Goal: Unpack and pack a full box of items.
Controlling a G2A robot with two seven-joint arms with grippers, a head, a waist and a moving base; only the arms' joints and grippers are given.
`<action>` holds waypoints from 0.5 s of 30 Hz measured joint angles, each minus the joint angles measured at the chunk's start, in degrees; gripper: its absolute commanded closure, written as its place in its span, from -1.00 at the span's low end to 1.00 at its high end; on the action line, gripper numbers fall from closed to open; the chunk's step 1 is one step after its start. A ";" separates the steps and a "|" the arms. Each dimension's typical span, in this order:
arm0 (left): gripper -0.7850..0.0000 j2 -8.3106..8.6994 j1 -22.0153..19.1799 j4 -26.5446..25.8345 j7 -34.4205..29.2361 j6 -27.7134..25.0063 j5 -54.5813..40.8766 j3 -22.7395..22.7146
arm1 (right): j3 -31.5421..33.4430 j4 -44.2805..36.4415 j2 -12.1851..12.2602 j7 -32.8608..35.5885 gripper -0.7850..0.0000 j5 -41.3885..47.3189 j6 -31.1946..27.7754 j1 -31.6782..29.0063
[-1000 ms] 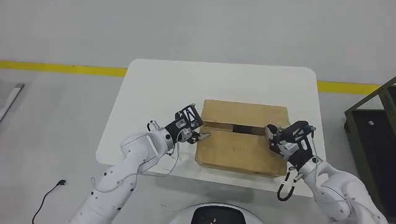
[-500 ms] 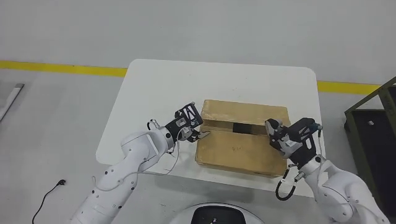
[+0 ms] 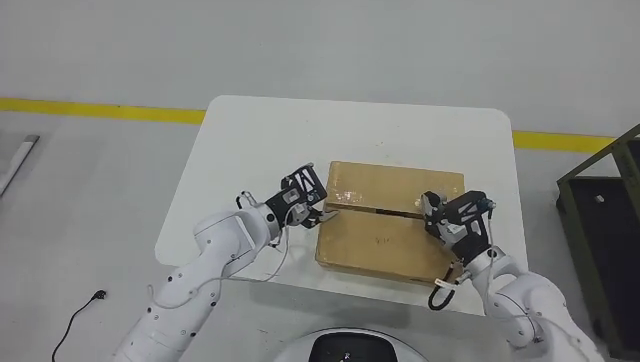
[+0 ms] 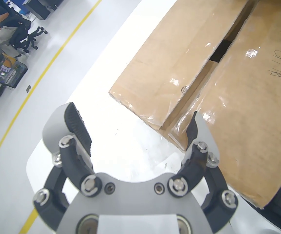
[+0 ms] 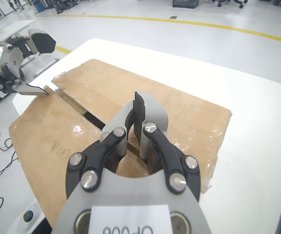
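Left gripper (image 4: 135, 127) spread wide at the box's (image 3: 385, 242) nine o'clock end, one finger (image 4: 200, 132) touching cardboard; right gripper (image 5: 136, 113) pinched together at three o'clock.

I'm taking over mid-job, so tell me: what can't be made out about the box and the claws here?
- Box contents: in every view the flaps cover them; the seam gap is dark.
- Left claw contact with the flap: in the left wrist view its finger hides the edge; too small in the top view.
- Box surface under the right claw: in the right wrist view the claw's own body hides it.
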 measured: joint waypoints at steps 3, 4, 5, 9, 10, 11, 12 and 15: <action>-1.00 0.05 0.30 -0.68 -0.32 -0.20 -0.21 -0.35 | -0.16 0.75 -0.10 0.02 1.00 -0.48 0.45 -0.05; -1.00 0.07 0.40 -1.00 -0.50 -0.33 -0.31 -0.49 | -0.18 0.86 -0.13 -0.10 1.00 -0.58 0.57 -0.04; -1.00 0.11 0.51 -1.37 -0.73 -0.50 -0.42 -0.70 | -0.21 0.95 -0.16 -0.23 1.00 -0.73 0.74 -0.03; -1.00 0.53 1.59 -3.33 -3.17 -1.62 -1.20 -2.71 | -0.60 1.36 -0.35 -0.92 1.00 -1.28 1.59 -0.20; -1.00 0.69 1.98 -3.79 -4.40 -1.82 -1.24 -3.39 | -0.68 1.44 -0.39 -1.09 1.00 -1.39 1.74 -0.26; -1.00 0.86 2.41 -4.33 -5.82 -2.05 -1.10 -4.09 | -0.76 1.53 -0.42 -1.25 1.00 -1.52 1.83 -0.33; -1.00 1.09 3.08 -5.10 -7.71 -2.43 -0.93 -4.98 | -0.84 1.66 -0.46 -1.46 1.00 -1.74 1.86 -0.41; -1.00 1.55 5.29 -6.44 -11.45 -3.31 -1.42 -6.68 | -0.91 1.92 -0.54 -1.81 1.00 -2.13 1.76 -0.44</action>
